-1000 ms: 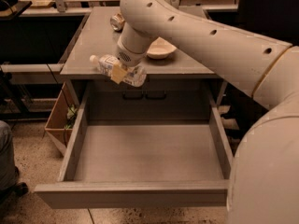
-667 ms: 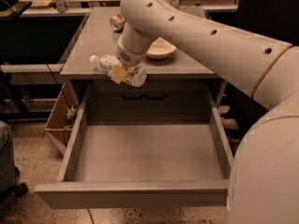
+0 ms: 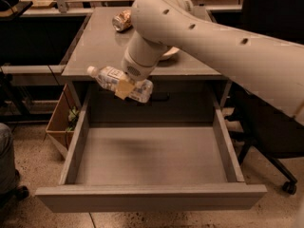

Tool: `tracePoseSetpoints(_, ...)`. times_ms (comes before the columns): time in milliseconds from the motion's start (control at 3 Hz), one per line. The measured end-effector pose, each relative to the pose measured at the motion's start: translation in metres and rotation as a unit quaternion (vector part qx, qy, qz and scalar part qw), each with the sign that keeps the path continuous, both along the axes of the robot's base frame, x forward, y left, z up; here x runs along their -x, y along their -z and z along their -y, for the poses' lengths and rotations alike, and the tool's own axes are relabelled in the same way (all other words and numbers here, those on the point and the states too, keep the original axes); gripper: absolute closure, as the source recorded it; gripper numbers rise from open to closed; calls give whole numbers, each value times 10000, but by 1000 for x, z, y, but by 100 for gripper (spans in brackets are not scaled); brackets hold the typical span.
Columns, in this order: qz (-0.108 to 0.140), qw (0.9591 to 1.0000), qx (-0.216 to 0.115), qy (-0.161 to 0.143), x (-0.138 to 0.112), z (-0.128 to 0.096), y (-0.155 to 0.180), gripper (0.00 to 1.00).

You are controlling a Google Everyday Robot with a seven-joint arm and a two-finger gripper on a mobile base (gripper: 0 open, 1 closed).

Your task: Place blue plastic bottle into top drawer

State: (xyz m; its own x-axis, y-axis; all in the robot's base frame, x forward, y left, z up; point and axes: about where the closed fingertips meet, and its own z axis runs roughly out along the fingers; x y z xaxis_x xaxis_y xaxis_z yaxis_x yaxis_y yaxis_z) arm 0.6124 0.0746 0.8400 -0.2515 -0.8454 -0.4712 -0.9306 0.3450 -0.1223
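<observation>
A thick white arm (image 3: 213, 37) reaches in from the right and crosses most of the upper view, bending down over the front edge of a grey cabinet (image 3: 99, 46). Below that edge the drawer (image 3: 152, 196) is pulled fully out toward the camera; it is as wide as the cabinet, with a plain flat front panel, and its smooth grey floor lies in plain sight from wall to wall, crossed only by a soft shadow. A dark chair (image 3: 270, 141) on wheels stands just beside the drawer's right wall. On the left, near the cabinet's leg, sits an open wooden box (image 3: 59, 122) with something green (image 3: 72, 115) inside; what it is cannot be told. The bottle (image 3: 110, 76) hangs in the air, lying nearly flat and tilted slightly, its white cap (image 3: 91, 71) pointing left, level with the cabinet's front edge and above the back left part of the drawer, touching neither floor nor walls. A pale bowl (image 3: 168, 53) rests on the cabinet top, mostly hidden behind the arm. A small metallic can (image 3: 122, 20) lies on its side farther back on the same top. The gripper (image 3: 124, 87) is clamped around the bottle's middle, a tan pad pressed across its label.
</observation>
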Motion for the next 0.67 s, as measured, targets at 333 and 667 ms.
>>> tracePoseSetpoints(333, -8, 9992, 93, -391, 39, 13, 2, 100)
tracePoseSetpoints(667, -102, 9970, 312, -708, 62, 32, 31, 100)
